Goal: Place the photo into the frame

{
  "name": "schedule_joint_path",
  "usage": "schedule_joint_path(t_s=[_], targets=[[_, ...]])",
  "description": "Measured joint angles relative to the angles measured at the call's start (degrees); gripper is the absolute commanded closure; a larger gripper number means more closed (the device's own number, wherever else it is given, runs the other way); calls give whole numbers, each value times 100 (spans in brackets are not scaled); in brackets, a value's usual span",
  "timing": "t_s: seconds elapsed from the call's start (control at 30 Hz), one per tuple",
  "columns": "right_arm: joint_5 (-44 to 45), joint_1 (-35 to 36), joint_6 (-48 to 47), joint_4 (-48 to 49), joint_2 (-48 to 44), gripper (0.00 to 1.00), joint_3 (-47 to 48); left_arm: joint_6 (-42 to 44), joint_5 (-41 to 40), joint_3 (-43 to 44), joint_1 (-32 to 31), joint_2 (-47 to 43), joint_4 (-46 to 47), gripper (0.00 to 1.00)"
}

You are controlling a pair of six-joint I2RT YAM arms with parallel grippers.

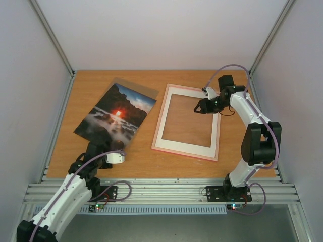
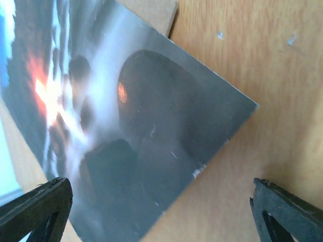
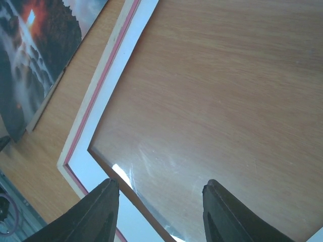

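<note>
The photo (image 1: 117, 115), a dark seascape with a red-orange sun, lies face up at the left, tilted, on a brown backing board (image 1: 143, 89). My left gripper (image 1: 102, 146) is open and empty, low over the photo's near corner. In the left wrist view the photo (image 2: 126, 121) fills the left, and its corner lies between my spread fingers (image 2: 35, 206). The pink frame (image 1: 162, 123) lies flat at centre right. My right gripper (image 1: 198, 108) is open and empty above its pane. The right wrist view shows the frame (image 3: 98, 91) and the pane (image 3: 212, 101) under that gripper (image 3: 161, 206).
The backing board shows under the photo in the left wrist view (image 2: 154, 10) and the right wrist view (image 3: 46, 103). Bare wooden table (image 1: 141, 161) lies in front of the frame. Metal rails (image 1: 161, 190) run along the near edge; white walls enclose the table.
</note>
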Motion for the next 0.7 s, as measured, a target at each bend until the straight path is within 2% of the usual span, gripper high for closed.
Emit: schedule_joint_path(t_s=[0.17,0.43,0.6,0.7], targets=[[42,0,0,-2,0,54,2,551,186,-350,0,144,1047,14],[133,0,-9,-9,0,54,7,920,673,-603,11,929,2433,35],[177,0,-11,-15,0,55,44,964,1005,-693,26,1150,2747,63],[181,0,-20,-11,0,55,87,931,1141,-682,26,1202,2677,74]])
